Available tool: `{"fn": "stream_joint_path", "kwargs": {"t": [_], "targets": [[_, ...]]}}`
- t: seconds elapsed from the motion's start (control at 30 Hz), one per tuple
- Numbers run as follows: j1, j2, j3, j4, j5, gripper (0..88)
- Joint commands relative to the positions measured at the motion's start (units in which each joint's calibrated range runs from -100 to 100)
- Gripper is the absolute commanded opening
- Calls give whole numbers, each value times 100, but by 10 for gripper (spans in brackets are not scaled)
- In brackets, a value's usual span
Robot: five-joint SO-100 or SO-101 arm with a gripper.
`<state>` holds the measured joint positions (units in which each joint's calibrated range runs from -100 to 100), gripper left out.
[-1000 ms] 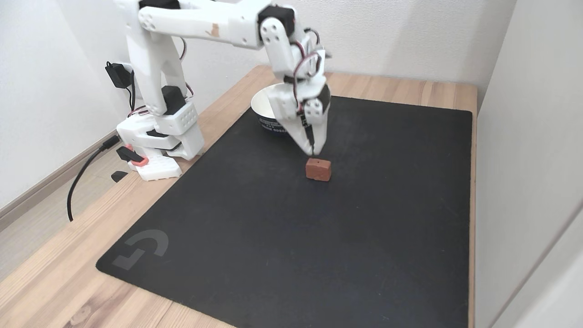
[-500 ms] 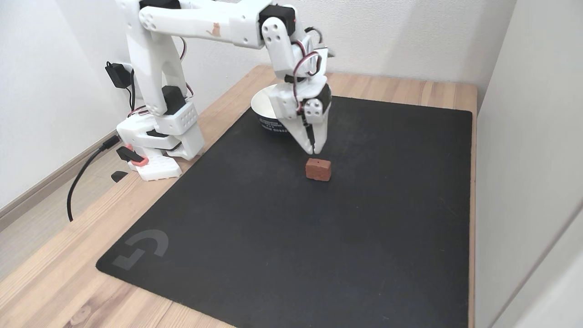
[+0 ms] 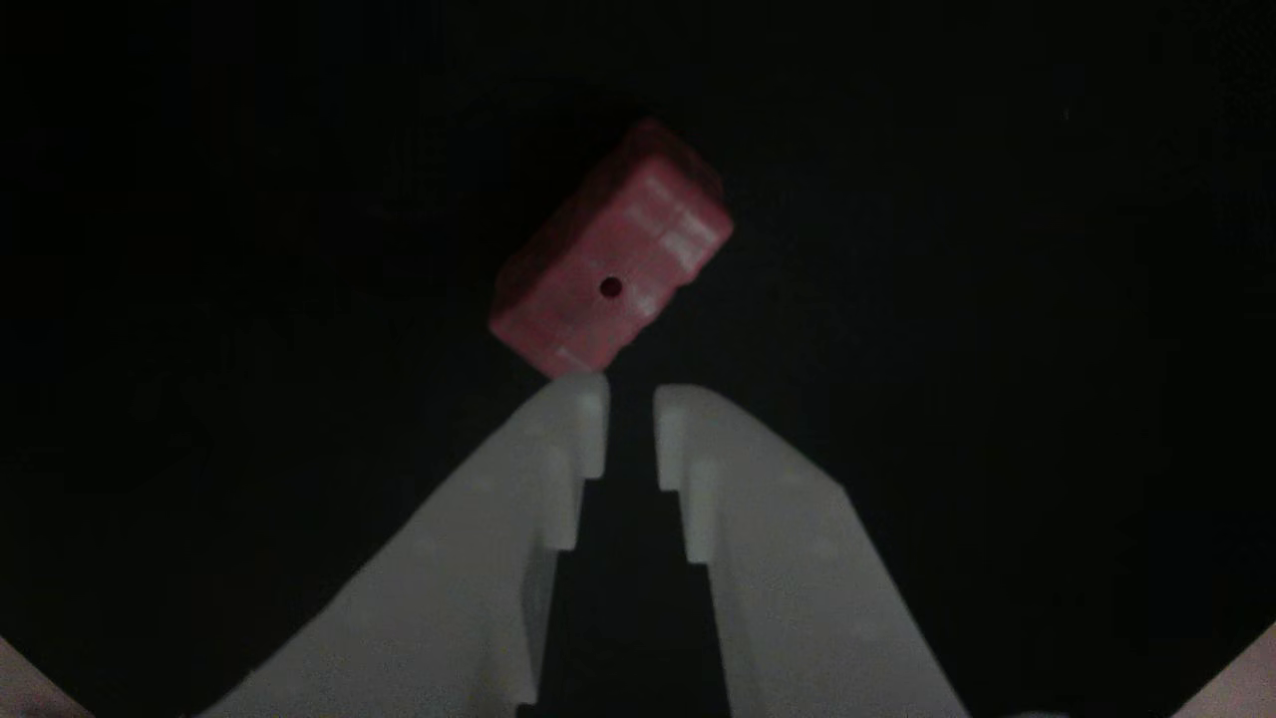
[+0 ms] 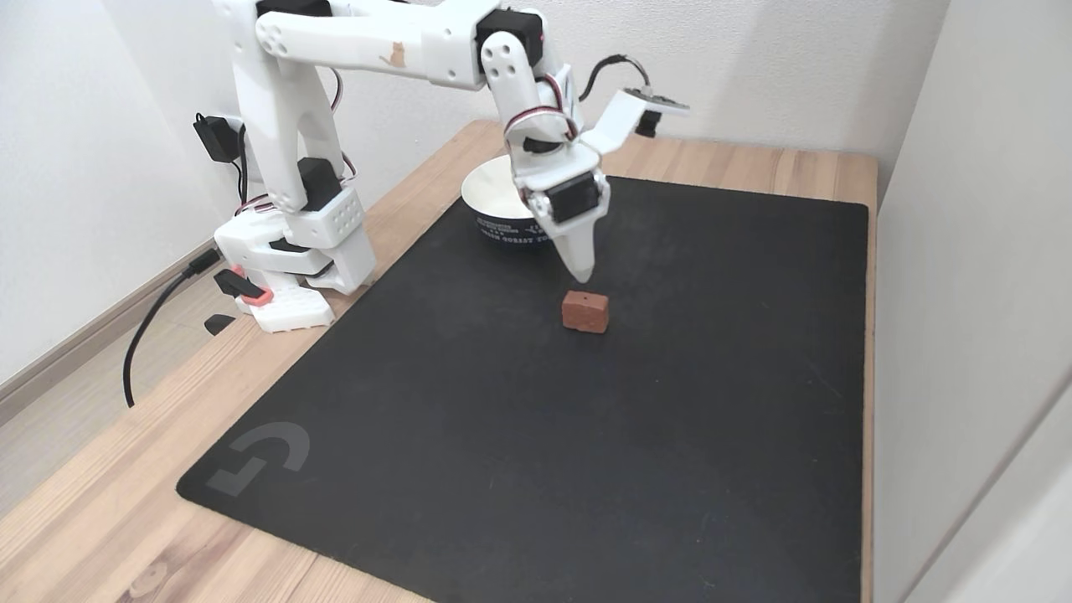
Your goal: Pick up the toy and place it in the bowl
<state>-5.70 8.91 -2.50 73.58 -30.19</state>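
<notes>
Hand [image 4: 584, 273] nearly closed, empty, poised just above red ribbed toy [image 4: 584, 311] lying on black mat [image 4: 502, 435] over wooden table [image 4: 100, 511]; white bowl [image 4: 494, 205] at far left, white walls behind.

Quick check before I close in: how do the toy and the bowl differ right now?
The toy is a small red-pink ribbed block; the bowl is round, white inside and far wider. The toy lies in the middle of the black mat, just ahead of the gripper, while the bowl stands behind the arm at the mat's far edge. The toy has one tiny hole on top; the bowl carries a dark printed band outside. Both rest untouched.
</notes>
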Motion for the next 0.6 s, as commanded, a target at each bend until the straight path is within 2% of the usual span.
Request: {"fn": "stream_joint_path", "kwargs": {"t": [0.0, 0.23, 0.57], "targets": [[31, -20, -241, 9, -645, 23], [47, -20, -169, 26, -1553, 24], [6, 5, -160, 26, -2518, 24]]}}
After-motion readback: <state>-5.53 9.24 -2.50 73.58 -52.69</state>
